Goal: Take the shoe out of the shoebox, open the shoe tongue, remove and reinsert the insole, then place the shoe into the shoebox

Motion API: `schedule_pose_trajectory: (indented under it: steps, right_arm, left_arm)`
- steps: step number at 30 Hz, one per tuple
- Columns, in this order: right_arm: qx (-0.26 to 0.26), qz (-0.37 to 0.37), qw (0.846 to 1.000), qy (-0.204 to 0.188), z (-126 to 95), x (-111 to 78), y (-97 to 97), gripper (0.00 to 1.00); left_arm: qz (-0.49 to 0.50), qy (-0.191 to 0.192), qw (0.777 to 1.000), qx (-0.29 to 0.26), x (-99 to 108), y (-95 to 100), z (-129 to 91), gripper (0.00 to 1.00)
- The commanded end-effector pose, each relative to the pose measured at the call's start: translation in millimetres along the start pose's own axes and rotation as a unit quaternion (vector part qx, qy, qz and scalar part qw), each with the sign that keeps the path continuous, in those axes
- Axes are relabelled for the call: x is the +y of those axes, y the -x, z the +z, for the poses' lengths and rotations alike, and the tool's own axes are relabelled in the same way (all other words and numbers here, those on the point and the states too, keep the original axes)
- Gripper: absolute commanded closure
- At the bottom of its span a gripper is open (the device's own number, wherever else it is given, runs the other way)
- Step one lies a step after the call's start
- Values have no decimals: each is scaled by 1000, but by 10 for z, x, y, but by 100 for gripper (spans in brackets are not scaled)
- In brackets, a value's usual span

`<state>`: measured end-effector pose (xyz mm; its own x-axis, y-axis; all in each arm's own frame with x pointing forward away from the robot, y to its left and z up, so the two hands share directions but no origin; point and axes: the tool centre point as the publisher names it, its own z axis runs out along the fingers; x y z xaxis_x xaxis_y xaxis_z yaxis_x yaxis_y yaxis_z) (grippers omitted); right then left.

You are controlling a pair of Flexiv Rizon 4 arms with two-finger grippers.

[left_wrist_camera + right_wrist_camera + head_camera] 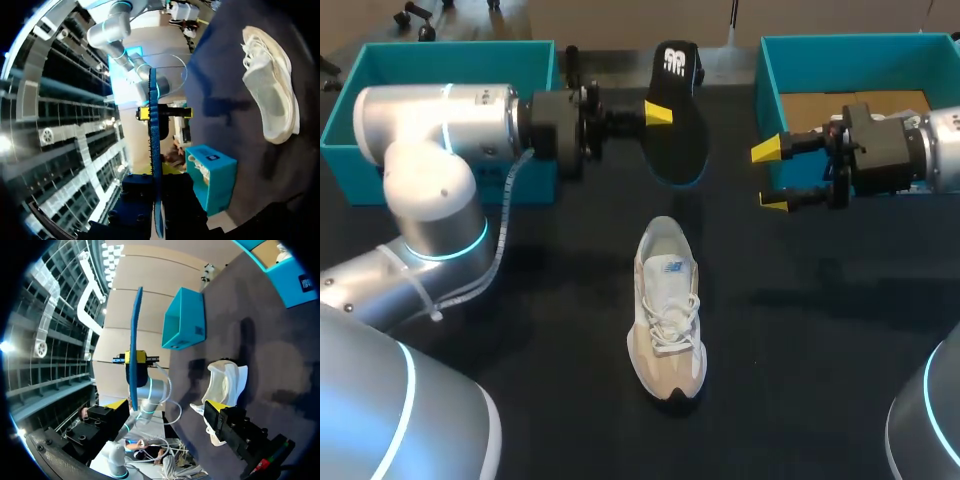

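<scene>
Here's the left gripper [655,115] out over the far middle of the table [820,350], and it has the insole [675,140] pinched tight, one yellow tip showing on the near face and the other hidden behind it. The insole is off the table and is held flat, black with a blue rim, and its wrist view shows it as a thin blue blade running straight out between the fingers. Across from it, the right gripper [770,177] hangs level in front of the near left corner of the right box [768,70], its claw spread wide, yellow tips well apart, nothing at all between them. The two grippers face each other, with the insole between them but nearer the left one. Down below, the shoe [667,310] sits upright on its sole in the middle of the table, white and beige, laces up, toe toward the robot and heel toward the far side, well apart from both grippers. The left box [440,48], teal like its twin, stands at the far left corner behind the left arm, and the right box shows brown card inside.
</scene>
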<state>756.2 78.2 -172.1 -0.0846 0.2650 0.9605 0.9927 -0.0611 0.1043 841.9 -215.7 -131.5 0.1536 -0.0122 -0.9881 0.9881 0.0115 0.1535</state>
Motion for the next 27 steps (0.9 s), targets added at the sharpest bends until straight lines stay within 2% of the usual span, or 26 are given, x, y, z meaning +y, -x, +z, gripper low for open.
schedule_pose_trajectory:
  steps: [1,8,15,22,24,25,27]
  right_arm:
    - [0,0,1000,1,10,-4,0,0]
    - [-22,5,1000,15,110,37,-132,0]
    - [-30,1,999,20,284,73,-189,0]
    - [-23,-10,1000,7,443,100,-195,0]
    - [-21,-12,1000,6,463,102,-198,5]
    - [-21,-13,1000,5,472,104,-200,15]
    - [-21,-14,1000,5,483,107,-201,21]
  left_arm:
    - [67,5,997,-31,-35,-71,10,100]
    - [44,14,999,-24,-106,-203,43,100]
    - [40,12,999,-26,-175,-199,131,100]
    - [28,16,999,-35,-208,-156,227,100]
    - [27,16,999,-34,-207,-153,241,100]
    - [24,16,999,-36,-207,-152,247,100]
    - [18,16,999,-37,-216,-154,263,100]
